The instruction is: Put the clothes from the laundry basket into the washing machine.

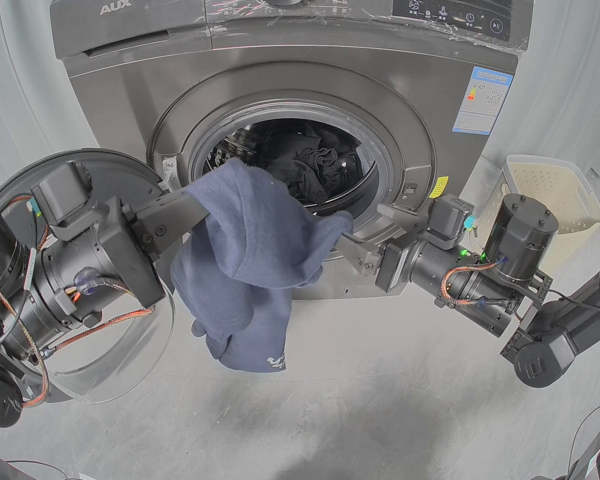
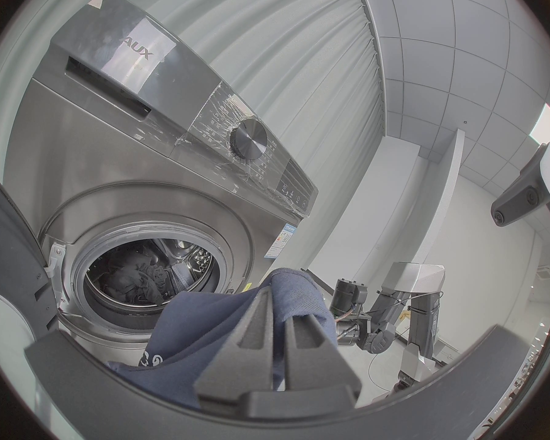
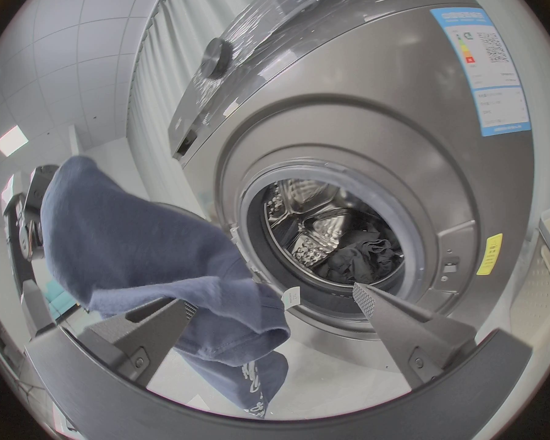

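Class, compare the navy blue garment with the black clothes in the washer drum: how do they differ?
The navy blue garment hangs outside the steel drum, held by the left hand; the black clothes lie heaped inside. One is blue, the others black. Both are soft fabric.

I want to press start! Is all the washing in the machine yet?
Not quite. Dark clothes already lie in the drum. The left gripper holds a blue shirt just outside the drum, and the shirt is also draped over the open right gripper. That shirt has yet to go in. The part of the basket that shows looks empty, so this may be the last piece.
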Tool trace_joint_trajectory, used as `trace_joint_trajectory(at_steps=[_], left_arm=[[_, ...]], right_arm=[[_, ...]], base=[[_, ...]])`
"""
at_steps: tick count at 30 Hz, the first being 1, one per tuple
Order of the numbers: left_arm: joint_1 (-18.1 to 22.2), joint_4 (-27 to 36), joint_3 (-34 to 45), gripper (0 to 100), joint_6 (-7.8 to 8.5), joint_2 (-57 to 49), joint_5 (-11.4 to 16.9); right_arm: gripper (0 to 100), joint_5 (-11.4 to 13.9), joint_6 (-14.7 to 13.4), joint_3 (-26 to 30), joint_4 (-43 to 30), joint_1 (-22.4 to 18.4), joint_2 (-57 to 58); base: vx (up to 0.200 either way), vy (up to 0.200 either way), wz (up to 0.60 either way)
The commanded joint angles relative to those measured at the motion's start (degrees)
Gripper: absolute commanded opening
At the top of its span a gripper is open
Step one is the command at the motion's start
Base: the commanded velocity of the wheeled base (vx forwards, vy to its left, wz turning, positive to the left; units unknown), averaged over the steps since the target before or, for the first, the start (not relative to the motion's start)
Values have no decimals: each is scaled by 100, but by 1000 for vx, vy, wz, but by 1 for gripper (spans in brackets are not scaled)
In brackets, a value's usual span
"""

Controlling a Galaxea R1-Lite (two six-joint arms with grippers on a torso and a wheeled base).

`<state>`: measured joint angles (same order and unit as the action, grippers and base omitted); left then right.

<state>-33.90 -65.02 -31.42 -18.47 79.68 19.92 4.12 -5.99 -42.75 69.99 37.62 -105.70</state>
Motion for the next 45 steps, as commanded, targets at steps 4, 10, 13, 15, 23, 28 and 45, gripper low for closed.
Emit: trace_joint_trajectory(at_steps=[4,10,13,15,23,28,45], left_arm=[[24,-1,-66,0,-8,21,12],[33,-1,-75,0,-8,39,12],[42,-1,-119,0,-16,65,12],[42,-1,-146,0,-8,83,12],[42,7,-137,0,-8,92,12],[50,16,-146,0,-8,101,21],[543,-1,-427,0,-8,496,-111]], right_arm=[[100,168,194,-49,77,246,-416],[100,274,309,-242,173,175,-504],[100,388,449,-207,244,175,-530],[100,405,484,-225,252,228,-530],[100,423,502,-629,323,237,-636],[100,423,555,-673,340,263,-636],[0,687,678,347,542,509,-143]], base=[[0,0,0],[0,0,0],[0,0,0],[0,0,0],[0,0,0],[0,0,0],[0,0,0]])
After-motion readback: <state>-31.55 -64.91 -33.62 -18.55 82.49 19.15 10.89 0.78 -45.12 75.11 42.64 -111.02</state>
